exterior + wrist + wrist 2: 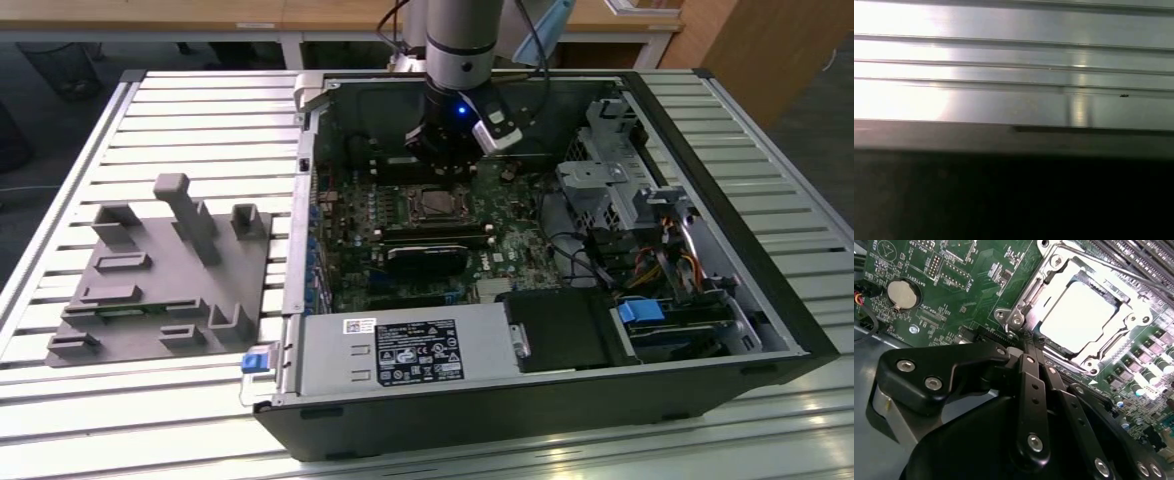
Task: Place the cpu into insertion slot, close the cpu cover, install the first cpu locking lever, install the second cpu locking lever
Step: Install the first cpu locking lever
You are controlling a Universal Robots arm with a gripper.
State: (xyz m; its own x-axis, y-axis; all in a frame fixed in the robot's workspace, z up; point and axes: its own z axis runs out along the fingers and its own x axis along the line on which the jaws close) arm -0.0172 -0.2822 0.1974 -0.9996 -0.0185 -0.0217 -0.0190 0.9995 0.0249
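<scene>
— Where is the arm working at this moment?

— It is reaching down into the open computer case, which is lying on a slatted metal table. In the exterior view the gripper is hanging over the green motherboard, just behind the socket area.

— And what are its fingers doing?

— In the second wrist view the gripper is showing its two black fingers pressed together, tips meeting with no gap. Nothing is sitting between them; the tips are pointing at the corner of the socket frame, very close to it, though whether they are touching it cannot be told.

— Where is the chip?

— The cpu is lying flat in the insertion slot, its pale metal face glaring under the light. The cpu cover is lying down over it, the silvery frame surrounding the chip's face through its square window.

— Anything else nearby?

— A round coin battery is sitting on the board, well apart from the socket. In the exterior view a grey fixture is resting on the table towards that view's left, and the white-labelled power supply is sitting along the case's near edge.
</scene>
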